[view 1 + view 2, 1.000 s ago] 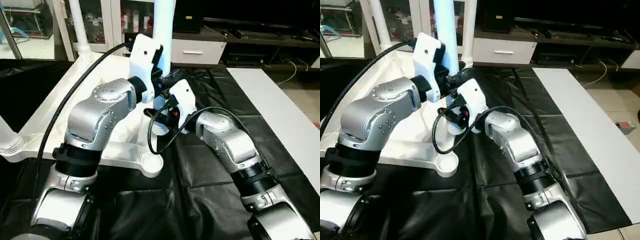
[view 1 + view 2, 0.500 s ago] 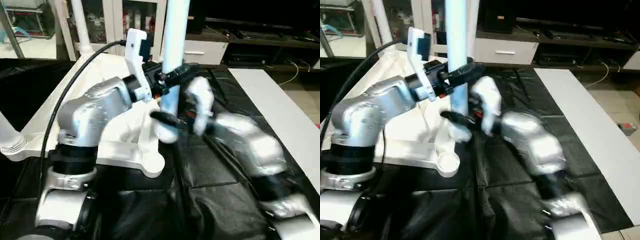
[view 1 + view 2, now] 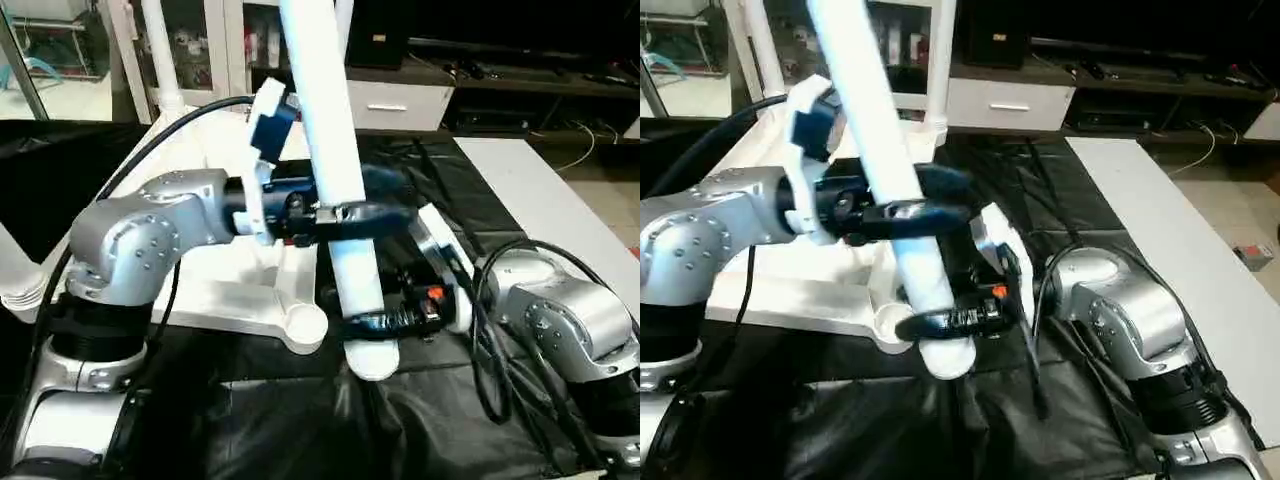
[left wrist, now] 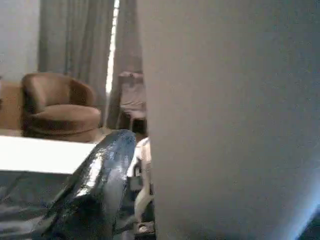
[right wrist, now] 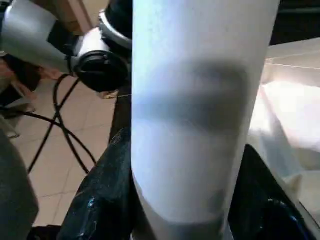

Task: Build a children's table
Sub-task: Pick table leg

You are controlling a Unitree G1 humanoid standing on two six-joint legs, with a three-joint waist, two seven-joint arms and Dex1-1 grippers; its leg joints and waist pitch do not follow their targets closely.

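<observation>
While only the right tool clamps the tilted leg [image 3: 335,190], the left wrist view alone shows an armchair [image 4: 55,107].

Leg [image 3: 335,190]: smooth white plastic, slight sheen. Tabletop [image 3: 225,280]: same white plastic, smooth, moulded socket [image 3: 303,325] at the corner. Fingers [image 4: 95,185]: glossy black, wet-look shine. Forearms [image 3: 140,235]: brushed silver metal, satin, with small screw heads; black ribbed wrist collars. Camera mounts [image 3: 262,150]: matt white plastic. Cover [image 3: 300,420] under it all: black sheet, creased, semi-gloss. Cable [image 3: 150,150]: black rubbery, matt.
</observation>
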